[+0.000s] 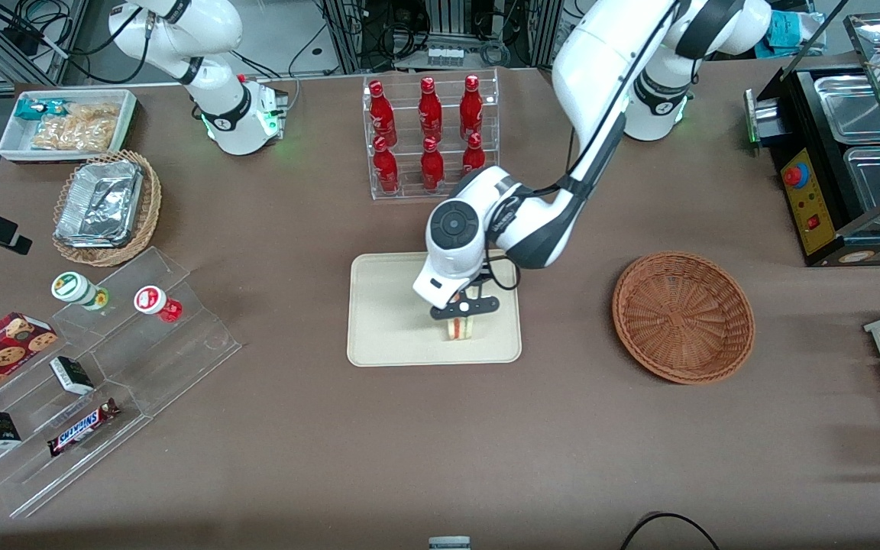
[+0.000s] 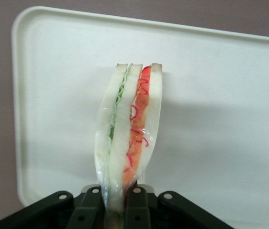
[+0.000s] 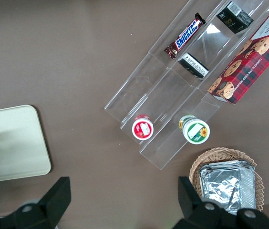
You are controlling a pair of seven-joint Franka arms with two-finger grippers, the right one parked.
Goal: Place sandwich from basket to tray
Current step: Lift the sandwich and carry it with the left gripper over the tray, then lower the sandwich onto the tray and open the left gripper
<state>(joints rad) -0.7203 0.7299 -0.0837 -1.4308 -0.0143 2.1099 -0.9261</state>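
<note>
Left arm's gripper [image 1: 461, 315] is over the tray [image 1: 386, 305], fingers [image 2: 137, 202] clenched on the sandwich [image 1: 461, 328], pinching its narrow end. Sandwich sits over the middle of the tray; can't tell whether it touches the tray surface.

Sandwich [image 2: 129, 129]: triangular wedge, pale white bread, green layer and red layer on the cut edge, glossy clear wrap with creases. Wrist view shows the layers edge-on and the two black fingers pressed against the bread; the front view gives only a small striped patch under the gripper bar.

Tray [image 2: 220, 95]: flat rectangle, cream-beige, matte, rounded corners, low raised rim. Right wrist view catches only one rounded end of it [image 3: 10, 143].

Basket [image 1: 683, 316]: round, shallow, reddish-brown woven wicker, nothing in it, lying on the brown tabletop [image 1: 295, 428] toward the working arm's end, well apart from the tray. Seen only in the front view.

Clear acrylic rack of red bottles [image 1: 428, 134] stands farther from the front camera than the tray. Toward the parked arm's end: stepped clear acrylic stand [image 1: 104, 367] with a Snickers bar [image 1: 82, 426], and a tan wicker basket holding a crinkled foil tray [image 1: 100, 202].
</note>
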